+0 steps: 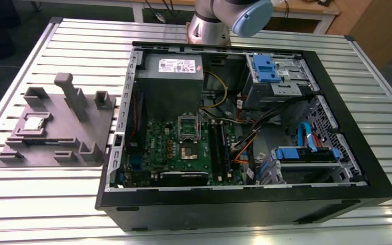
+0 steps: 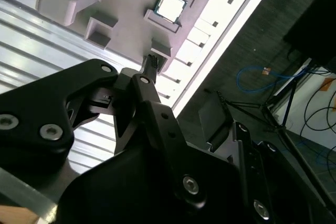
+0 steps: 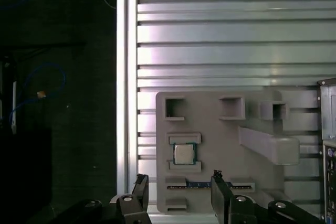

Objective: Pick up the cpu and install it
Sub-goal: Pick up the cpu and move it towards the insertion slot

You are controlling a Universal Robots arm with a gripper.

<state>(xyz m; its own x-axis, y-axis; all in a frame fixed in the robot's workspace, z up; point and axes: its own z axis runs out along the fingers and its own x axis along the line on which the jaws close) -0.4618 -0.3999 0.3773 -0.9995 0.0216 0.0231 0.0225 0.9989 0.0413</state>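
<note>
The cpu (image 1: 34,123) is a small square chip with a shiny metal top. It lies flat in a pocket of the grey moulded tray (image 1: 87,138), on the table at the exterior view's left. In both wrist views the cpu (image 3: 184,154) (image 2: 169,7) sits in the tray (image 3: 220,135) (image 2: 126,3), well below my fingers. My gripper (image 3: 178,182) is open, its two black fingertips (image 3: 140,182) spread wide, one to each side of the chip's pocket. Nothing is held between them. The arm (image 1: 216,20) rises at the far side of the table.
An open black computer case (image 1: 250,204) lies on the slatted metal table (image 1: 46,204), to the right of the tray. Inside are the green motherboard (image 1: 182,148) with its socket, a grey power-supply box (image 1: 171,76), blue drive brackets (image 1: 267,69) and cables. The table edge (image 3: 122,77) runs close beside the tray.
</note>
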